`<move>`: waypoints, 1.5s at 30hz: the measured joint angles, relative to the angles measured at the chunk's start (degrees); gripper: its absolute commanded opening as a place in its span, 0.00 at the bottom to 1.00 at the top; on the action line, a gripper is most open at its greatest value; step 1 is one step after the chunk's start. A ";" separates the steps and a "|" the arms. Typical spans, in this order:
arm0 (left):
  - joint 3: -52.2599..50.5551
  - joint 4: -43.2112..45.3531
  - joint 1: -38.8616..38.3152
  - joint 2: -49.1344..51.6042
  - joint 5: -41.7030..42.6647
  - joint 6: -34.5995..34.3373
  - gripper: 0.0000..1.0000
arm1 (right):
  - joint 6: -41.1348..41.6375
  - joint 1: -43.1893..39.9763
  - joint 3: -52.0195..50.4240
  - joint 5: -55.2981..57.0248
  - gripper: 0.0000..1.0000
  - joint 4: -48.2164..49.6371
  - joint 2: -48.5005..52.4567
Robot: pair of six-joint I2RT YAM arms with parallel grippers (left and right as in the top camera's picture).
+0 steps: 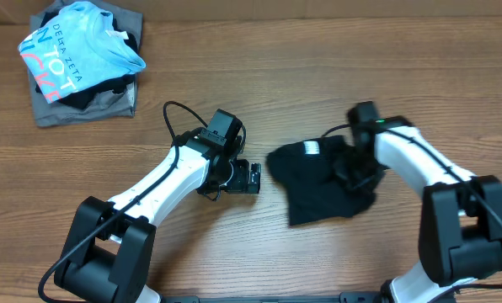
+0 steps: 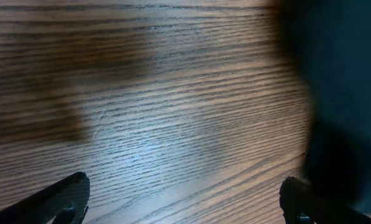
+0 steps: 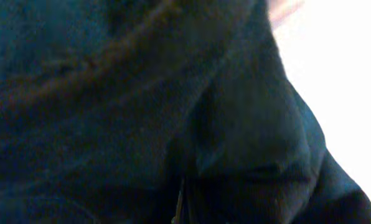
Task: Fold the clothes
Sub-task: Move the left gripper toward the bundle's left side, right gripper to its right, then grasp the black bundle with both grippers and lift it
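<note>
Black garment lies crumpled on desk. My left jaws stand spread at its 9 o'clock. My right jaws are buried in it at 3 o'clock; they are shut.

Left arm and right arm have white shells, black joints and bases, thin black cables

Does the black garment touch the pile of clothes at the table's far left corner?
Apart. The overhead view shows a wide stretch of bare table between the black garment and the pile of clothes.
</note>
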 measured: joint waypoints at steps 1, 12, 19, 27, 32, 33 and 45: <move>0.00 -0.02 0.00 0.00 -0.09 0.00 1.00 | 0.42 1.70 0.00 -1.11 0.04 0.63 0.00; 0.00 0.42 0.70 0.00 -2.21 0.24 1.00 | 1.14 16.41 0.83 -8.17 0.06 -4.02 0.00; 0.00 5.18 6.67 0.00 -3.54 4.52 1.00 | -3.45 16.44 0.85 -6.88 0.06 -8.20 0.02; 0.00 11.02 9.51 0.04 6.64 14.91 1.00 | -11.52 16.44 0.85 -6.45 0.14 -6.27 0.04; 0.00 11.13 8.76 1.46 13.46 16.79 1.00 | -13.14 15.32 2.89 -6.27 0.18 -9.99 0.15; 0.00 11.15 8.44 2.05 14.16 16.98 1.00 | -13.22 15.02 3.87 -6.16 0.19 -11.08 0.15; 0.22 14.49 7.89 8.22 18.95 18.99 1.00 | -17.59 13.79 25.31 -3.58 0.79 -35.89 -3.15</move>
